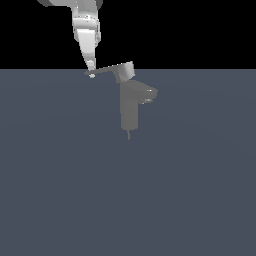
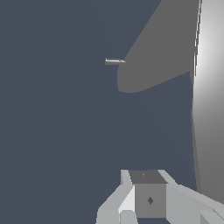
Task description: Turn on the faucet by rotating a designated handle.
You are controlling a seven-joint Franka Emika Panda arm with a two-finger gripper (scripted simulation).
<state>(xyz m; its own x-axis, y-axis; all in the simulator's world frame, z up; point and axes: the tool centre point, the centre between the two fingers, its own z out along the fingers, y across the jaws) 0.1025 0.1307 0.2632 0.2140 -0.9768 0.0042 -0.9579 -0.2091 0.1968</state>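
From the exterior view, the small grey faucet (image 1: 129, 107) stands upright on the dull blue-grey surface (image 1: 65, 190), a little above the middle of the scene, its stubby spout (image 1: 148, 94) angled toward the exterior view's right. On top of the column sits a blocky cap, and from it the handle (image 1: 106, 70) reaches out as a thin flat blade toward the exterior view's left, nearly level and tapering to a narrow tip. The glossy white arm (image 1: 86, 27) comes down from the upper edge, and its hand (image 1: 91, 73) meets the handle right at that tip; a small pale fingertip shows just under the blade's end, touching it or very nearly. The hand is too small and too edge-on here for me to tell whether it is clenched or released. In the wrist view, the faucet's body shows as a broad grey shape with a rounded end, reaching into the picture over the blue-grey surface (image 2: 57, 131). A bright, pale grey strip runs along one edge of the picture. Blocky pale parts of the hand (image 2: 148, 199) sit at the picture's edge, apart from the faucet's body, and still nothing there shows me how the fingers stand.
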